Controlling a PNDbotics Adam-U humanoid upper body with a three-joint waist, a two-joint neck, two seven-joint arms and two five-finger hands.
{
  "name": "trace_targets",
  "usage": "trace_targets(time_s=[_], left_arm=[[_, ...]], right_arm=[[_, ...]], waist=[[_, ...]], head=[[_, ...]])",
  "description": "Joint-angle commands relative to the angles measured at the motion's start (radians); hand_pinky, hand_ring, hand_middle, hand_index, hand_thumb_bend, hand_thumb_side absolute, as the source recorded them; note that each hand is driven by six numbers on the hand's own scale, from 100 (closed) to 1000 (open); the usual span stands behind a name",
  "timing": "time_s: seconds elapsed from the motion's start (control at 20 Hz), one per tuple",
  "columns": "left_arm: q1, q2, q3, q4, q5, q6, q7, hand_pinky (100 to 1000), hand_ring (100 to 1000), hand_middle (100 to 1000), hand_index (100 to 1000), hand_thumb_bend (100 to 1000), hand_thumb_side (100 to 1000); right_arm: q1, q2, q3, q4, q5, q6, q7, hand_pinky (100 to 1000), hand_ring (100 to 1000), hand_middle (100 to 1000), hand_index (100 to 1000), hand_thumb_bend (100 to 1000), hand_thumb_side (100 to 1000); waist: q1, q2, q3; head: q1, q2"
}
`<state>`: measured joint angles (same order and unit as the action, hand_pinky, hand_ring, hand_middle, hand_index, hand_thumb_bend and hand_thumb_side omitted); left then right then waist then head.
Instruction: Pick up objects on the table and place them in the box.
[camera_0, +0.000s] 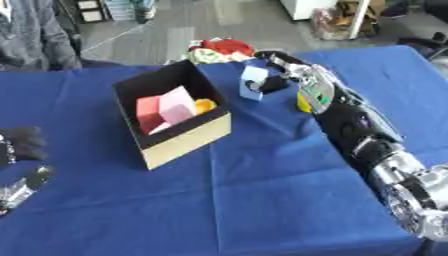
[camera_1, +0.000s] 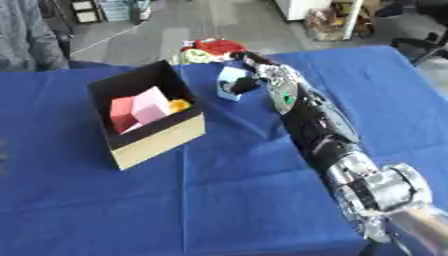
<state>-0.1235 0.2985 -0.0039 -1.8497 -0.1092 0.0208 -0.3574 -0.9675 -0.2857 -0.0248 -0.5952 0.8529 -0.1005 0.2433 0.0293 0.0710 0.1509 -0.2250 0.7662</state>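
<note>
An open cardboard box (camera_0: 181, 142) with a black inside stands left of the table's middle. It holds a red block (camera_0: 148, 113), a pink block (camera_0: 179, 105) and a small orange thing (camera_0: 205, 105). My right hand (camera_0: 278, 74) reaches across from the lower right and its fingers are open at a light blue block (camera_0: 253, 82) just right of the box's far corner. A yellow thing (camera_0: 303, 103) peeks out under my right forearm. My left hand (camera_0: 19, 186) hovers at the lower left edge, fingers relaxed.
A blue cloth (camera_0: 262, 200) covers the table. A heap of red, green and white things (camera_0: 219, 50) lies at the far edge behind the block. A dark thing (camera_0: 22, 142) sits at the left edge.
</note>
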Motion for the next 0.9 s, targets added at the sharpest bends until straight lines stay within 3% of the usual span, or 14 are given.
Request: trace_targets(time_s=[0.05,0.35,0.65,0.9], left_arm=[[-0.014,0.008,0.003,-0.021,0.004,-0.002,-0.005,758,627,645,810,629,487],[-0.029,0.003,0.001,-0.026,0.004,-0.003,-0.011,761,627,646,810,626,490],[-0.037,0.001,0.002,-0.028,0.003,-0.002,-0.012,762,628,646,810,623,491],[-0.038,-0.001,0.002,-0.028,0.003,-0.002,-0.013,764,628,647,810,621,492]], right_arm=[[-0.021,-0.015,-0.008,-0.002,0.02,0.004,-0.012,964,938,964,1000,358,373],[-0.021,-0.018,-0.014,0.015,0.04,0.02,-0.014,957,932,950,1000,365,345],[-0.014,-0.013,-0.014,0.027,0.059,0.03,0.001,911,881,880,959,295,306],[-0.011,-0.01,-0.013,0.019,0.069,0.024,0.011,844,759,689,805,172,137]], waist=[[0.009,0.01,0.005],[0.005,0.037,0.021],[0.003,0.053,0.026],[0.003,0.053,0.026]], head=[[-0.012,0.004],[-0.031,0.004],[-0.043,0.004],[-0.047,0.004]])
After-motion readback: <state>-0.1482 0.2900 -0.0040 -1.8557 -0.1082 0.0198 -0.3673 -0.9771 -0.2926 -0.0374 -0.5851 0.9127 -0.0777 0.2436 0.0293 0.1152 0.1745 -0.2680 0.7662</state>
